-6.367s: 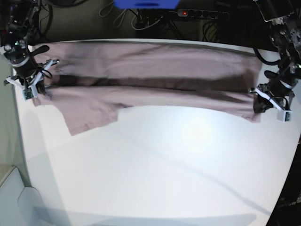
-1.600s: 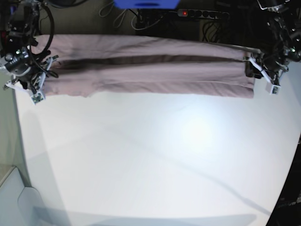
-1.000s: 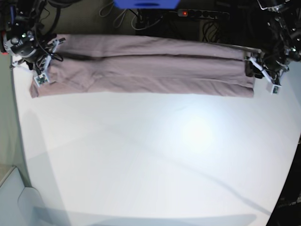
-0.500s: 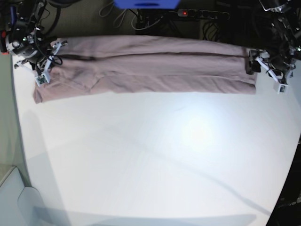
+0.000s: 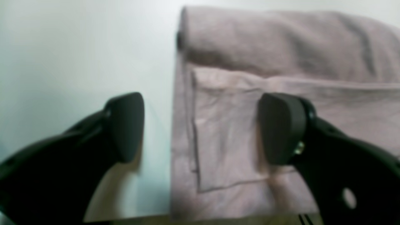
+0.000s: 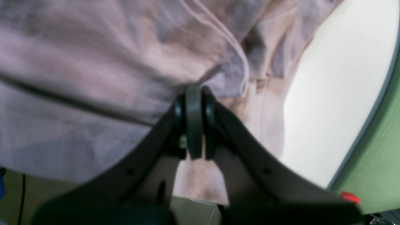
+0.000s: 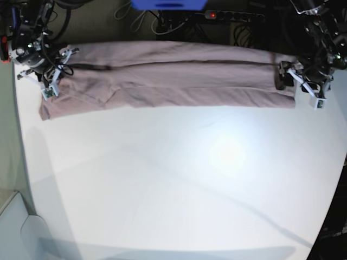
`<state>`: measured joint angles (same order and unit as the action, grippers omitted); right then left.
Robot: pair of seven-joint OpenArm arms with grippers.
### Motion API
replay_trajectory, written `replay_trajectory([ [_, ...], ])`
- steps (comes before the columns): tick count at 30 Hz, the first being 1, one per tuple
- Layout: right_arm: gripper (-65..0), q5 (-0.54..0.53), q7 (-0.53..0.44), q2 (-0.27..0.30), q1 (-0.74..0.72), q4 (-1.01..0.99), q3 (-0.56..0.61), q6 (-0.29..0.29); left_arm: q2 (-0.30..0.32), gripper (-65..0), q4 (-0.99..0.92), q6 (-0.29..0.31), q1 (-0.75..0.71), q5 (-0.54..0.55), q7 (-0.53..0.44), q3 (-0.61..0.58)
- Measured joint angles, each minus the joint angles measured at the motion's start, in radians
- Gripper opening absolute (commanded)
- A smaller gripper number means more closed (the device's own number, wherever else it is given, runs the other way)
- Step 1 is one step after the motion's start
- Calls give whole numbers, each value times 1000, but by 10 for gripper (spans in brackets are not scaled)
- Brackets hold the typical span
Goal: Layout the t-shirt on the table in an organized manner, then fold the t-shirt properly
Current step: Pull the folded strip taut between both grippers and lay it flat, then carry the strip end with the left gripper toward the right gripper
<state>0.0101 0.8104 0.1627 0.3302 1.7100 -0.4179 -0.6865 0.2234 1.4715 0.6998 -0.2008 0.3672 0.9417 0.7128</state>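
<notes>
The t-shirt (image 7: 173, 76) lies as a long, narrow folded pink strip along the far edge of the white table (image 7: 190, 179). At its right end my left gripper (image 7: 297, 82) stands open. In the left wrist view the t-shirt (image 5: 281, 47) rests flat on the table (image 5: 78, 47), its folded end edge lying between the wide-apart fingers (image 5: 125, 125) of the left gripper (image 5: 203, 128). At the strip's left end my right gripper (image 7: 50, 76) is shut on the cloth. The right wrist view shows the right gripper (image 6: 193, 93) pinching a bunched fold of the t-shirt (image 6: 93, 62).
A power strip (image 7: 233, 16) with a red light, cables and a blue object (image 7: 168, 4) sit behind the table's far edge. The table's left edge (image 6: 375, 103) runs close beside the right gripper. White tabletop stretches in front of the shirt.
The left gripper has opened and let go of the shirt's right end, which now rests on the table. The right gripper stays shut on the left end and has moved a short way.
</notes>
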Motion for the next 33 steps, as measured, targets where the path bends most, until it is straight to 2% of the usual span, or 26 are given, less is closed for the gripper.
replay_trajectory([
  [2, -650, 0, 0, 0, 0, 0, 0, 0, -2, -215, 0, 0, 0, -1, 1, 0],
  [7, -650, 0, -3, 0, 0, 0, 0, 0, 2, -457, -35, 0, 3, 24, -10, -2],
  [10, -650, 0, -3, 0, 0, 0, 0, 0, 6, -634, -84, 1, 35, 29, -12, 5],
  [11, -650, 0, -2, 0, 0, 0, 0, 0, 9, -650, -101, 5, 47, 38, -12, 5],
  [13, -650, 0, -3, 0, 0, 0, 0, 0, 12, -632, -117, 4, 55, 42, -26, 5],
  [25, -650, 5, -14, 9, -39, -30, 64, 7, 0, -647, -89, 1, 64, 31, -3, 5],
  [33, -650, 3, -17, 7, -58, -34, 94, 11, -104, -648, 151, -2, 26, -20, 96, 5],
])
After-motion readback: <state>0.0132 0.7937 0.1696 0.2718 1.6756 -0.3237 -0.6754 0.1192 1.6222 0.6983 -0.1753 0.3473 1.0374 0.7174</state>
